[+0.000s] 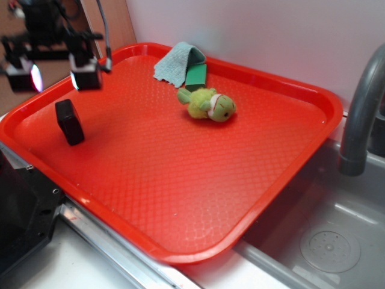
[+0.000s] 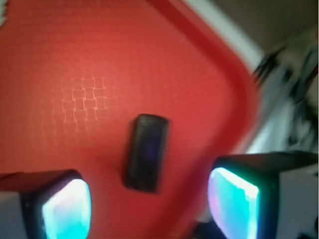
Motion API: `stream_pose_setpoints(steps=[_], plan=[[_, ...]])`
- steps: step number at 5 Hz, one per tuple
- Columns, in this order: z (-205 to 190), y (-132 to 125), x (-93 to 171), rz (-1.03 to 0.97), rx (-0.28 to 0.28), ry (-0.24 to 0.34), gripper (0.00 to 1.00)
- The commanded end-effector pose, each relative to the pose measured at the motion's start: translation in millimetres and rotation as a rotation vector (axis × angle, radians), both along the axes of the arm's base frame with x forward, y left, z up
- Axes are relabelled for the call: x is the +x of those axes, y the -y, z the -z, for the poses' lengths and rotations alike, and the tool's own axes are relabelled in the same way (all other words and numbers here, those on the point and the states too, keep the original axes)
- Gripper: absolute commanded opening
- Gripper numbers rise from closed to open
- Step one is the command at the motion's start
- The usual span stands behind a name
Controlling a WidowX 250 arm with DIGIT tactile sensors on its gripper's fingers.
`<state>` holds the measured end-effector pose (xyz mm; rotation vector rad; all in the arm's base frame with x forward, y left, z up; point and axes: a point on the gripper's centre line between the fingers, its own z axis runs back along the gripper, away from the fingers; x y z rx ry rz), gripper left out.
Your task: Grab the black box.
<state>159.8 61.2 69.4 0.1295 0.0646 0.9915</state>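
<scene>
The black box stands upright near the left edge of the red tray. It is small, matte and thin with rounded corners. My gripper hangs above and behind it, open and empty, with its two glowing pads wide apart. In the wrist view the black box lies below, between and just ahead of the two fingers, nothing between them. The gripper is well clear of the box.
A green plush toy lies mid-tray. A grey-blue cloth and a flat green block sit at the far rim. A black appliance stands at the lower left. A grey faucet and sink are right.
</scene>
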Motion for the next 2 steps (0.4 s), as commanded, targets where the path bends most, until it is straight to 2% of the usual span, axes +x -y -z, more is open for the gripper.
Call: stream_pose_setpoints(steps=[1,2], plan=[[18.2,6.0,4.9,-0.035,0.024,0.092,1.00],[24.4,6.1,1.4,-0.045,0.022,0.003,1.00]])
